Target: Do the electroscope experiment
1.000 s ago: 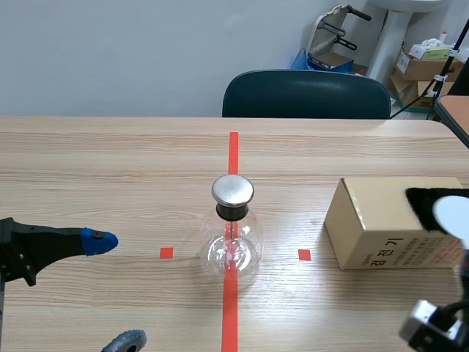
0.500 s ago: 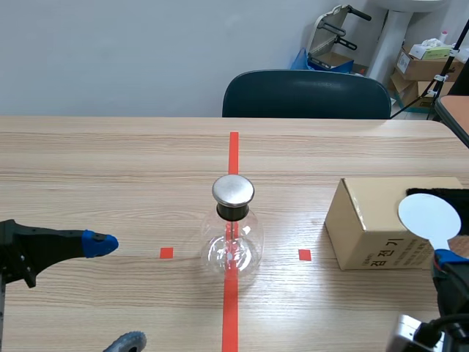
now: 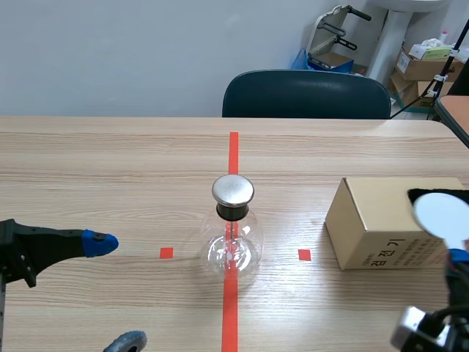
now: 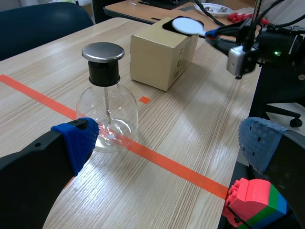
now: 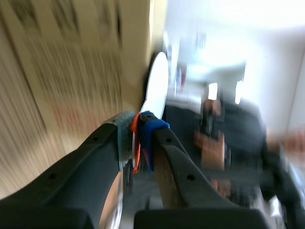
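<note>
The electroscope [image 3: 233, 236], a clear glass flask with a round metal cap, stands on the red tape line at the table's middle; it also shows ahead of my left gripper [image 4: 169, 143]. That gripper [image 3: 113, 293] is open at the near left, holding nothing. My right gripper [image 5: 136, 131] is shut on the thin orange-red handle of a white disc [image 5: 157, 86]. The disc [image 3: 442, 215] is raised over the near right end of a cardboard box [image 3: 374, 220]. From the left wrist view, the disc [image 4: 187, 25] hovers above the box [image 4: 162, 52], well right of the flask [image 4: 106, 105].
A black pad [image 3: 440, 195] lies on the box's top. A dark chair [image 3: 306, 94] stands behind the far table edge. Coloured toy blocks [image 4: 252, 205] sit beside my left gripper's right finger. Bare wood surrounds the flask.
My right gripper swung the white disc a little left, then back right over the box. The left arm and the flask have not moved.
</note>
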{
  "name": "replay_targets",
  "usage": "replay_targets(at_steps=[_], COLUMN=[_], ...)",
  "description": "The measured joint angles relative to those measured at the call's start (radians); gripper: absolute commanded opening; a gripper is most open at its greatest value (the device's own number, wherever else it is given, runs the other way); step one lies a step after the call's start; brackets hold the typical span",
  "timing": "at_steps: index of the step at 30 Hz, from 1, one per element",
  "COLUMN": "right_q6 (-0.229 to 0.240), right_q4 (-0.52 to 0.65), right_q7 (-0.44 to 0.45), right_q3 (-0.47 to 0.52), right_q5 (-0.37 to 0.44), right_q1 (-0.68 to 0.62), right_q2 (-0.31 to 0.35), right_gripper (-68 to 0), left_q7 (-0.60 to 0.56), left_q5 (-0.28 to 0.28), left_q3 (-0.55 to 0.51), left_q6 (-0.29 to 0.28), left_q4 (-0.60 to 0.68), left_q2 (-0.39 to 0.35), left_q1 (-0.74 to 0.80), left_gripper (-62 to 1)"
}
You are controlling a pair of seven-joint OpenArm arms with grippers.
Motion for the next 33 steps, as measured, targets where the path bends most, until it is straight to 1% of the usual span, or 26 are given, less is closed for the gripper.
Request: replay_targets(at_steps=[1, 2, 3, 4, 7, 8, 9, 10, 11, 13, 14, 15, 16, 17, 19, 20, 21, 22, 23, 24, 26, 27, 28, 30, 33], right_q6=[0.0, 0.0, 0.0, 0.0, 0.0, -0.001, 0.0, -0.001, -0.001, 0.0, 0.0, 0.0, 0.0, 0.0, 0.0, 0.0, 0.0, 0.0, 0.0, 0.0, 0.0, 0.0, 0.0, 0.0, 0.0], right_q4=[0.0, 0.0, 0.0, 0.0, 0.0, 0.001, 0.001, 0.001, 0.001, 0.001, 0.001, 0.001, 0.001, 0.001, 0.001, 0.001, 0.002, 0.002, 0.002, 0.002, 0.002, 0.002, 0.002, 0.002, 0.002], right_q7=[-0.053, -0.064, -0.041, 0.011, 0.243, 0.281, 0.28, 0.253, 0.184, -0.001, -0.06, -0.086, -0.075, -0.018, 0.159, 0.228, 0.27, 0.278, 0.267, 0.227, 0.047, -0.019, -0.052, -0.042, 0.023], right_q3=[0.001, 0.01, 0.018, 0.021, 0.019, 0.016, 0.01, 0.008, 0.006, 0.006, 0.008, 0.013, 0.013, 0.013, 0.012, 0.007, 0.001, -0.007, -0.013, -0.017, -0.028, -0.028, -0.026, -0.024, -0.029], right_q5=[0.009, 0.01, 0.001, -0.009, -0.021, -0.03, -0.031, -0.031, -0.031, -0.018, -0.013, -0.011, -0.011, -0.011, -0.019, -0.023, -0.023, -0.023, -0.018, -0.012, 0.001, 0.008, 0.009, 0.008, 0.002], right_q1=[0.0, 0.0, -0.001, -0.001, 0.0, 0.0, 0.0, 0.0, 0.0, 0.0, 0.0, 0.0, 0.0, 0.0, 0.0, 0.003, 0.005, 0.005, 0.005, 0.005, 0.005, 0.005, 0.005, 0.005, 0.005], right_q2=[0.003, 0.003, 0.003, 0.004, 0.007, 0.006, 0.005, 0.005, 0.005, 0.005, 0.006, 0.008, 0.011, 0.015, 0.024, 0.026, 0.025, 0.025, 0.025, 0.024, 0.021, 0.021, 0.023, 0.026, 0.025], right_gripper=[-66.7, -66.7, -66.7, -66.7, -66.7, -66.7, -66.7, -66.7, -66.7, -66.7, -66.7, -66.7, -66.7, -66.7, -66.7, -66.7, -66.7, -66.7, -66.7, -66.7, -66.7, -66.7, -66.7, -66.7, -66.7], left_q7=[0.0, 0.0, 0.0, 0.0, 0.0, 0.0, 0.0, 0.0, 0.0, 0.0, 0.0, 0.0, 0.0, 0.0, 0.0, 0.0, 0.0, 0.0, 0.0, 0.0, 0.0, 0.0, 0.0, 0.0, 0.0], left_q5=[0.0, 0.0, 0.0, 0.0, -0.007, -0.008, -0.008, -0.008, -0.008, -0.008, -0.008, -0.008, -0.008, -0.008, -0.008, -0.008, -0.008, -0.008, -0.008, -0.008, -0.008, -0.008, -0.008, -0.008, -0.008], left_q3=[0.0, 0.0, 0.0, 0.0, 0.0, 0.0, 0.0, 0.0, 0.0, 0.0, 0.0, 0.0, 0.0, 0.0, 0.0, 0.0, 0.0, 0.0, 0.0, 0.0, 0.0, 0.0, 0.0, 0.0, 0.0], left_q6=[0.0, 0.0, 0.0, 0.0, 0.0, 0.0, 0.0, 0.0, 0.0, 0.0, 0.0, 0.0, 0.0, 0.0, 0.0, 0.0, 0.0, 0.0, 0.0, 0.0, 0.0, 0.0, 0.0, 0.0, 0.0], left_q4=[0.0, 0.0, 0.0, 0.0, 0.0, 0.0, 0.0, 0.0, 0.0, 0.0, 0.0, 0.0, 0.0, 0.0, 0.0, 0.0, 0.0, 0.0, 0.0, 0.0, 0.0, 0.0, 0.0, 0.0, 0.0], left_q2=[0.0, 0.0, 0.0, 0.0, 0.0, 0.0, 0.0, 0.0, 0.0, 0.0, 0.0, 0.0, 0.0, 0.0, 0.0, 0.0, 0.0, 0.0, 0.0, 0.0, 0.0, 0.0, 0.0, 0.0, 0.0], left_q1=[0.0, 0.0, 0.0, 0.0, 0.0, 0.0, 0.0, 0.0, 0.0, 0.0, 0.0, 0.0, 0.0, 0.0, 0.0, 0.0, 0.0, 0.0, 0.0, 0.0, 0.0, 0.0, 0.0, 0.0, 0.0], left_gripper=[1.4, 1.4, 1.4, 1.4, 1.4, 1.4, 1.4, 1.4, 1.4, 1.4, 1.4, 1.4, 1.4, 1.4, 1.4, 1.4, 1.4, 1.4, 1.4, 1.4, 1.4, 1.4, 1.4, 1.4, 1.4])
